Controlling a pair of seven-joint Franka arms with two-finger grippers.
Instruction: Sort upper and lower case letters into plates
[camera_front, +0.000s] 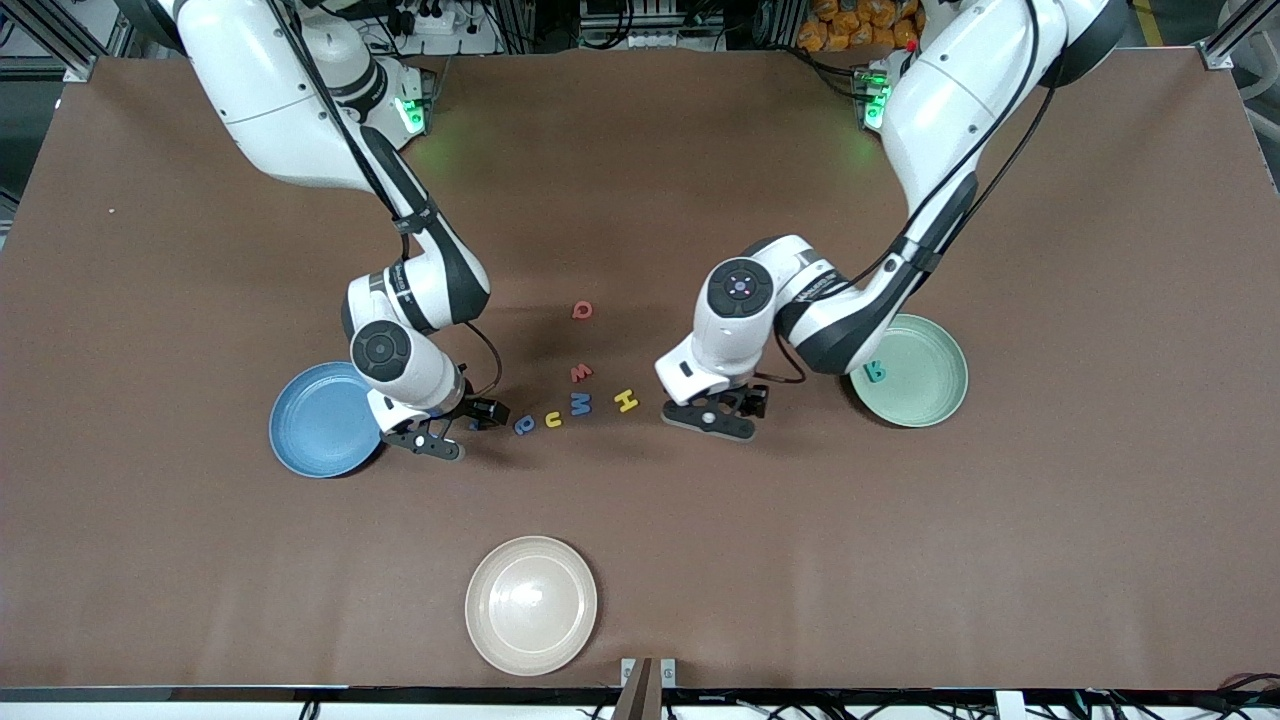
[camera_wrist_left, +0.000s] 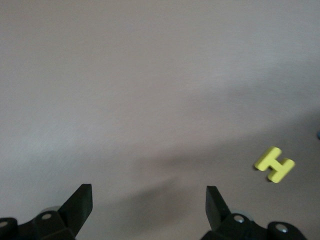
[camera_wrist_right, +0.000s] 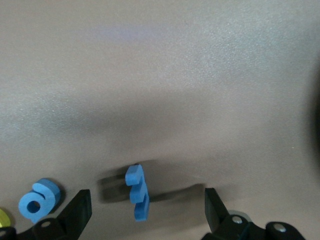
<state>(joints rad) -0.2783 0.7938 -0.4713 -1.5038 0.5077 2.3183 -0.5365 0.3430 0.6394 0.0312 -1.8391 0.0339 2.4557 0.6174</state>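
- While both arms reach low over the brown desk (camera_front: 640, 560), the right gripper (camera_front: 470, 420) hangs with its jaws wide apart and holding nothing, just beside the blue plate (camera_front: 315, 425).
- Between those spread jaws a small blue letter (camera_wrist_right: 137, 192) lies on the desk, with a rounded blue letter (camera_wrist_right: 39, 199) just outside them.
- Over bare desk the left gripper (camera_front: 735, 410) also has its jaws wide apart and holds nothing; the pale green plate (camera_front: 925, 385) is near.
- A yellow H (camera_wrist_left: 274, 164) lies just outside the left jaws.
- Between the two grippers a row of letters (camera_front: 575, 405) lies on the desk, a red one (camera_front: 582, 310) apart from it.
- One teal letter (camera_front: 875, 373) sits in the pale green plate.
- A cream plate (camera_front: 531, 604) lies well apart from both grippers.
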